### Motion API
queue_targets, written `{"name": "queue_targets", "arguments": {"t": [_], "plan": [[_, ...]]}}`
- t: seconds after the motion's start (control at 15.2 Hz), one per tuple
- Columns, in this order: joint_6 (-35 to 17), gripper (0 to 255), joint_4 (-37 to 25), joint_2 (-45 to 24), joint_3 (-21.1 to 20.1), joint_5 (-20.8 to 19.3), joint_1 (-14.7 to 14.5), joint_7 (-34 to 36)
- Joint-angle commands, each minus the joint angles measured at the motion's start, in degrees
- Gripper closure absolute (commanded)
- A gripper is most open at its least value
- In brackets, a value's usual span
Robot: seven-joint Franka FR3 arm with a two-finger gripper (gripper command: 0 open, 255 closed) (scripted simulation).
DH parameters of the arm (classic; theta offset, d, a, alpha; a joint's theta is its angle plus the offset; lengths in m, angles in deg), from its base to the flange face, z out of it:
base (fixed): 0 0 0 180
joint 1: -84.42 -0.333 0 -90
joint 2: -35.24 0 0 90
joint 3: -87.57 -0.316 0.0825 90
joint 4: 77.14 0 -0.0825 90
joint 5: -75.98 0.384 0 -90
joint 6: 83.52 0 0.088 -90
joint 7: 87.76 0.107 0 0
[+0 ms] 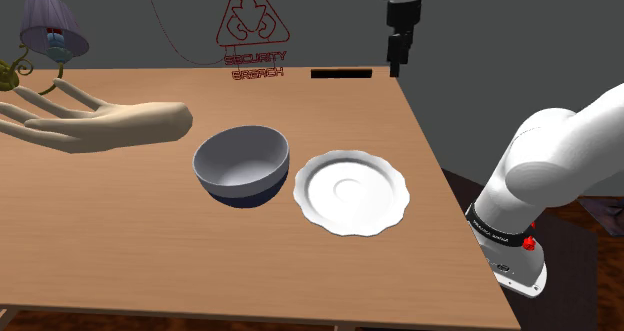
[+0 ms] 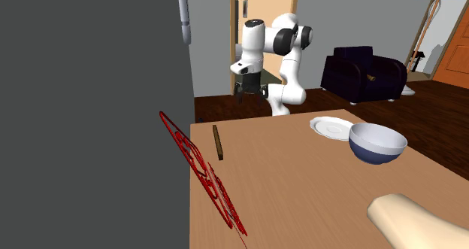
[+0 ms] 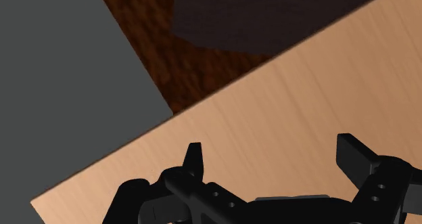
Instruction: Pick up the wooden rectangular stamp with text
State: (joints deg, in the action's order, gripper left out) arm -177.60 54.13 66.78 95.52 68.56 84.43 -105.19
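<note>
stamp [image 2: 219,142] lies on wooden table [image 2: 316,187] near grey wall [image 2: 90,97].

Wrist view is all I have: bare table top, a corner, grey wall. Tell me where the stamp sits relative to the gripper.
Observer: In the shoulder view, the stamp lies flat at the table's far edge. It is to the left of the gripper, which hangs above it.
Operator: Give me its orientation.
Observer: The second exterior view shows a slim brown bar with its long side running parallel to the grey wall and close beside it.
Operator: Report what else is on the table.
Observer: A bowl and a white plate sit side by side mid-table, well apart from the stamp.
</note>
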Motion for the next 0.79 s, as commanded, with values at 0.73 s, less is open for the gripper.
{"name": "queue_targets", "arguments": {"t": [0.73], "plan": [[-9.95, 0, -21.19, -28.06, 7.58, 5.06, -3.15, -25.55]]}}
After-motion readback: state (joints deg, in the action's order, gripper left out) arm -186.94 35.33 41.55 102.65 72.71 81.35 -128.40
